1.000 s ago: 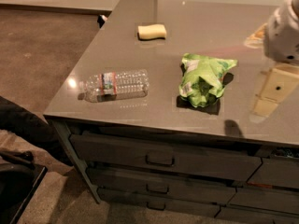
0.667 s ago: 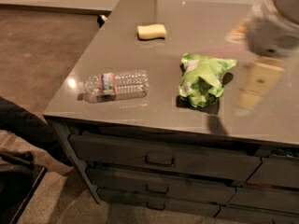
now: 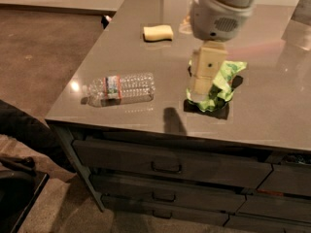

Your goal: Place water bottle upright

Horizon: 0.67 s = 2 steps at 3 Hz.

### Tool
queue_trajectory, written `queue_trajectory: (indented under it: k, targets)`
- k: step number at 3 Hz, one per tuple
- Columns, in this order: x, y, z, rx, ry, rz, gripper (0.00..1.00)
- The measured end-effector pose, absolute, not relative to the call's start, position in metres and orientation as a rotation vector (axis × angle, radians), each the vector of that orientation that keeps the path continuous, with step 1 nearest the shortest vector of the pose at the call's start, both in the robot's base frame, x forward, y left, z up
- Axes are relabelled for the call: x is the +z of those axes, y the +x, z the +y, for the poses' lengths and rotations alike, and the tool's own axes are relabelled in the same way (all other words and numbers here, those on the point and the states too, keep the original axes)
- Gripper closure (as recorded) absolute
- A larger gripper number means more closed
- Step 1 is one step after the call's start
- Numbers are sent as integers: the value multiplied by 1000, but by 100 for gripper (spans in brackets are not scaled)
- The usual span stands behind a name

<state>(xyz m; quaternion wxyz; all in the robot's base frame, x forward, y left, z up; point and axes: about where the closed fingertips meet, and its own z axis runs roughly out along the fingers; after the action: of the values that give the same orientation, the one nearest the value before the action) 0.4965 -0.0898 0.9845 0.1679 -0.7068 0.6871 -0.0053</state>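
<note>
Sideways, ribbed clear water bottle [image 3: 121,88] on smooth table [image 3: 272,110]; boxy cream tool [image 3: 200,88] near crinkled green bag [image 3: 228,76], state unclear.

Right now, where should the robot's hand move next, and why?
Probably sideways toward the water bottle. It lies flat on the table, untouched, while the gripper hangs near the green snack bag, away from it.

— Where does the one view look from?
— From above the front, tilted down at the counter [image 3: 121,52] and its near left corner, drawers [image 3: 165,166] below.
— How near?
— Mid-range. The gripper [image 3: 201,84] hangs in from the top edge, before the bag [image 3: 226,79].
</note>
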Motion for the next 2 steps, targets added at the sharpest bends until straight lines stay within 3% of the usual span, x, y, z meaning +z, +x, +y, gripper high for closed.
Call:
queue_trajectory:
  k: [2]
  targets:
    - [962,551,-5,76,-2090,1950,0]
